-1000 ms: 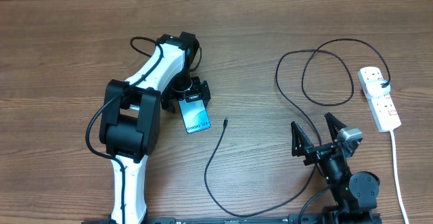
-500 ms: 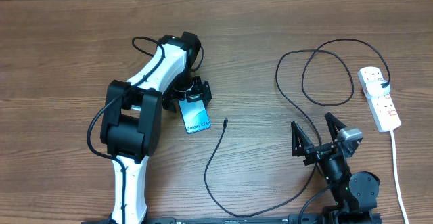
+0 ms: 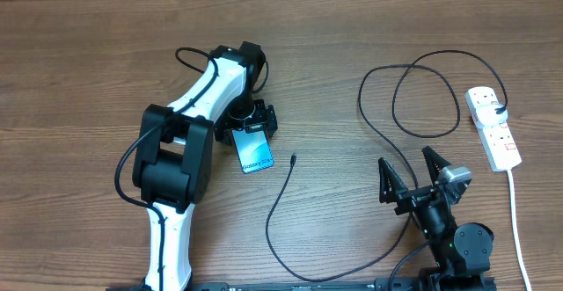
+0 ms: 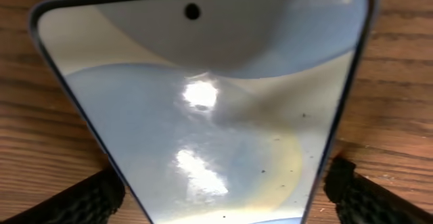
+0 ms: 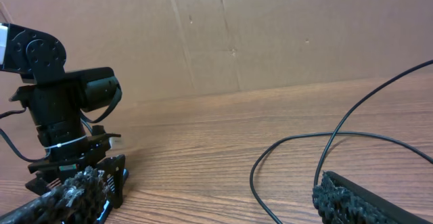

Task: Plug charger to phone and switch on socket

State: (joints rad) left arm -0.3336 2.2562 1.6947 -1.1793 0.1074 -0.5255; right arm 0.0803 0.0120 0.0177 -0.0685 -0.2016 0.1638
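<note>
Overhead, the right gripper (image 3: 405, 157) sits nearest, at 4 o'clock, well above the counter (image 3: 79, 54). Its fingers are spread wide and hold nothing. The black charger cable (image 3: 269, 225) lies loose. Its small tip (image 3: 292, 160) is at 3 o'clock from the phone (image 3: 255, 153), near but not touching. The phone lies flat, screen up. The left gripper (image 3: 247, 127) is open over the phone's far end, one finger (image 4: 95, 195) on each side. The white power strip (image 3: 493, 128) lies at 3 o'clock, with the cable's black plug (image 3: 500, 109) in it.
</note>
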